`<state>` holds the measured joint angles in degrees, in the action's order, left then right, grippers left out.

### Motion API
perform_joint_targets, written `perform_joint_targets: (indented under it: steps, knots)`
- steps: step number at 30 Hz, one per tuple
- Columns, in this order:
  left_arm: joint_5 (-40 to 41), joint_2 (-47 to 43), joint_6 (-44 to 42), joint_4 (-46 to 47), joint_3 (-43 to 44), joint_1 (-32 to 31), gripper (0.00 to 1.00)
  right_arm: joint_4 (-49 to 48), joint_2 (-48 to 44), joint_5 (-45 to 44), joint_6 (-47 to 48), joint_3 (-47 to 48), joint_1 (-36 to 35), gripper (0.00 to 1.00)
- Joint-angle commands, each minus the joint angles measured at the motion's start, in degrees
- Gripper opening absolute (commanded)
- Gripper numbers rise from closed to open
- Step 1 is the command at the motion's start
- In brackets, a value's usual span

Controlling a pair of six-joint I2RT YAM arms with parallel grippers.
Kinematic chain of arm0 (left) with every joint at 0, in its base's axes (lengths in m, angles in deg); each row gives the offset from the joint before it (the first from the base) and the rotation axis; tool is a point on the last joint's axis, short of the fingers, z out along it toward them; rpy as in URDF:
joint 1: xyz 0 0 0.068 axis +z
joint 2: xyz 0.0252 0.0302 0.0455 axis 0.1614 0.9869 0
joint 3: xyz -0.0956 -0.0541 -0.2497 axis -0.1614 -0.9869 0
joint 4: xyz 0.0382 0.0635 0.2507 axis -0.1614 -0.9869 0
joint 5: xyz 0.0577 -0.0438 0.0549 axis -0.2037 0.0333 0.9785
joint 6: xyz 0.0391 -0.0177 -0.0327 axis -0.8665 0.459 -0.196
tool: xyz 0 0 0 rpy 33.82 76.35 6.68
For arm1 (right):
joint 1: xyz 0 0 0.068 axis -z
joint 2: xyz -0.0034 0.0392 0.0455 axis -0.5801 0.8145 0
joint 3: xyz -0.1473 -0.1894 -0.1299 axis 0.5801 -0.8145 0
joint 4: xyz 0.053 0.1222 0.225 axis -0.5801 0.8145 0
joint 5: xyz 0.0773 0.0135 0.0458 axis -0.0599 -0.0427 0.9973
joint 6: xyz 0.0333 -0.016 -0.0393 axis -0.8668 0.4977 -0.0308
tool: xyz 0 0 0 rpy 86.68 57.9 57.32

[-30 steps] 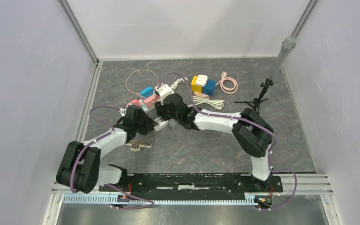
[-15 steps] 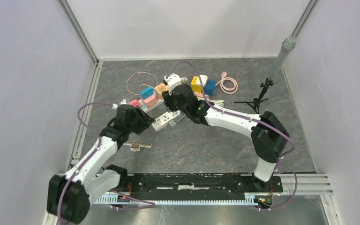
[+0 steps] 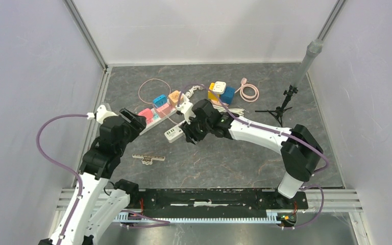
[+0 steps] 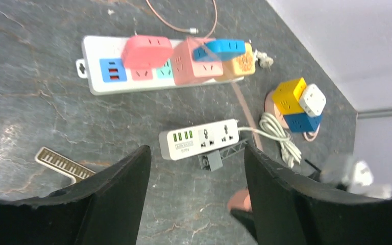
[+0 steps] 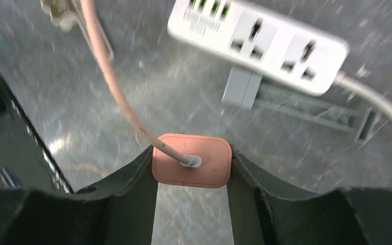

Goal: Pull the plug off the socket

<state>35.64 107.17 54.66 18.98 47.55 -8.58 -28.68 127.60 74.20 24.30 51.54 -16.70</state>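
Two grippers: left gripper is hanging spread wide, gripping nothing; right gripper is pinching the plug.
socket strip: white, lying flat on the table, outlets facing up.
plug: salmon rounded rectangle, hanging clear of the strip, back facing the wrist camera, long axis running finger to finger.
cord: pink, trailing from the plug's back.

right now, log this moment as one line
stage: plug out | right fingers: shut on pink plug, clear of small power strip | left fingers: open, empty | strip sockets: both bare
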Motion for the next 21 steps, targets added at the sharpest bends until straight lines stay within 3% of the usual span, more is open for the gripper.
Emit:
perform_joint_targets:
  steps: [1, 6, 11, 16, 21]
  knots:
    - [8.2, 3.7, -2.1, -4.3, 5.6, 0.0, 0.75, 10.7, -3.8, 4.8, 6.1, -3.6, -0.5, 0.00]
    - [7.9, 8.2, -1.9, -4.0, 7.1, -0.1, 0.80, 16.9, -5.7, -0.2, 7.3, -7.5, -0.5, 0.00]
    - [6.6, 11.1, -0.9, -3.3, 6.8, 0.0, 0.83, 26.3, -5.0, -13.2, 4.0, -8.3, -0.6, 0.00]
    - [6.3, 12.7, -0.7, -2.9, 7.0, -0.1, 0.85, 29.8, -7.6, -15.3, 4.0, -12.6, -0.7, 0.00]
    - [6.3, 13.2, -0.1, -2.8, 6.9, 0.0, 0.86, 32.3, -8.8, -20.2, 4.0, -15.8, -0.8, 0.11]
